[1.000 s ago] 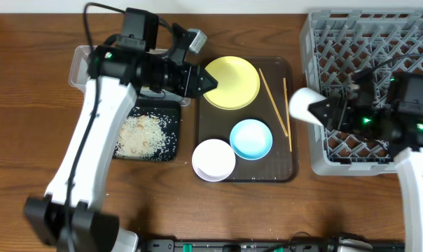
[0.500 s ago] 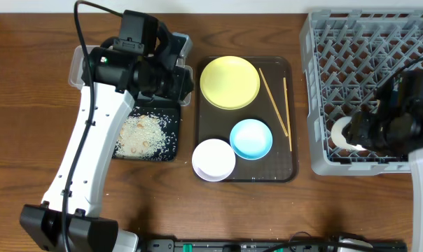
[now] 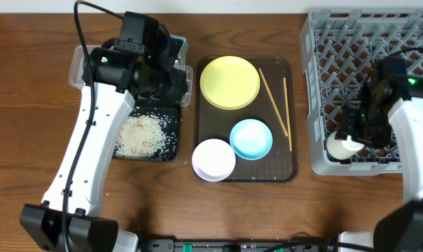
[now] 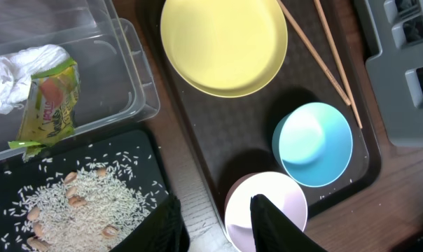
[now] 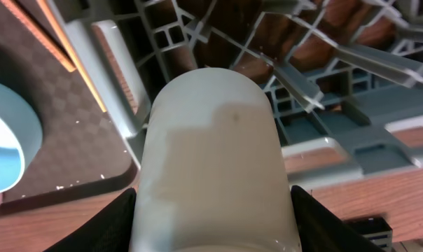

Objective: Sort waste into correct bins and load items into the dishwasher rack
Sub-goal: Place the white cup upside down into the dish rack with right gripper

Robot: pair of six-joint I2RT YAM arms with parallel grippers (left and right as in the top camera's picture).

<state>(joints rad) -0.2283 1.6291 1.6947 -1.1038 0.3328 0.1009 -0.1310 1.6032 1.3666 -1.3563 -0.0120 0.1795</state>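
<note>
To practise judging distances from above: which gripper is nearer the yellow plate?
Left. The left gripper hangs just left of the yellow plate, by the clear tub. The right gripper is far right, at the dishwasher rack, holding the white cup.

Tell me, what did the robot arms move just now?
The right claw carried the white cup from the left wall of the rack down into it, near its front corner, still gripping it. The left claw, empty, pulled back from the yellow plate toward the clear tub. Plate, blue bowl, white bowl, chopsticks and rice stayed put.
</note>
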